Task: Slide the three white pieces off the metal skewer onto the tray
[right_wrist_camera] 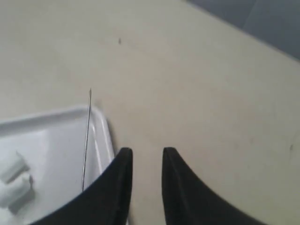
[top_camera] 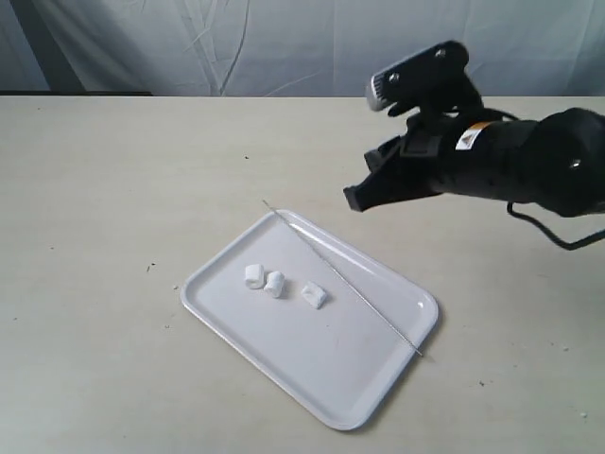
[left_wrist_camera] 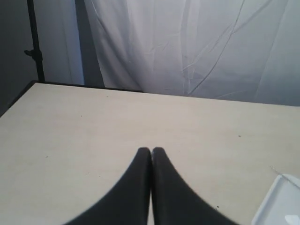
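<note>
Three white pieces lie loose on the white tray [top_camera: 359, 388]: one [top_camera: 254, 276], a second [top_camera: 275, 284] touching it, and a third [top_camera: 315, 295] a little apart. The metal skewer [top_camera: 340, 279] rests bare across the tray's far side, its ends over the rim. My right gripper [top_camera: 353, 197] hovers above the table beyond the tray, open with nothing between its fingers. In the right wrist view the gripper [right_wrist_camera: 146, 151] sits beside the tray [right_wrist_camera: 104, 131], with the skewer [right_wrist_camera: 86, 136] and two pieces [right_wrist_camera: 14, 180] showing. My left gripper [left_wrist_camera: 151, 150] is shut and empty, over bare table.
A pale table [top_camera: 113, 189] carries the tray. A white curtain [top_camera: 284, 43] hangs behind it. The tray's corner [left_wrist_camera: 281, 201] shows at the edge of the left wrist view. A dark stand [left_wrist_camera: 33, 42] is behind the table's far edge.
</note>
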You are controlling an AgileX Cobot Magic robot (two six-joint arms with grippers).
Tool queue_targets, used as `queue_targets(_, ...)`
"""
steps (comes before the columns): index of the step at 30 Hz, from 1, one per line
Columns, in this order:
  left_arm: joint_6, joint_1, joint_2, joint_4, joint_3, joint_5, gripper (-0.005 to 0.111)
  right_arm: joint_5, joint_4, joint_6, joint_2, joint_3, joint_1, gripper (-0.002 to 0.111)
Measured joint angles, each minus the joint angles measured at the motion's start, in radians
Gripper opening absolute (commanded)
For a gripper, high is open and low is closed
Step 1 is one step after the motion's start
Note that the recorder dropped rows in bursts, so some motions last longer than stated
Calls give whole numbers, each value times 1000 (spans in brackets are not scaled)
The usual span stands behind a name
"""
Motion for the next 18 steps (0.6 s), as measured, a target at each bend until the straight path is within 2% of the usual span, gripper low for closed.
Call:
queue_targets(4,92,0,-20,0,70,0,0,-33,-45,0,-133,0,0,23)
queue_targets(6,189,0,-20,4,99,2,0,-38,-67,0,-213,0,0,23)
queue_targets(7,215,0,-20,40,104,2,0,-38,-75,0,-271,0,0,23)
queue_targets(8,217,0,-20,75,106,2,0,-36,-86,-2,-301,0,0,23)
queue_targets(11,88,0,-44,232,106,61,0,37,-123,-4,-439,0,0,23)
queue_targets(15,52,0,-79,223,106,74,0,195,-97,-4,-588,0,0,23)
queue_targets(18,50,0,-81,222,106,70,0,240,-55,-4,-644,0,0,23)
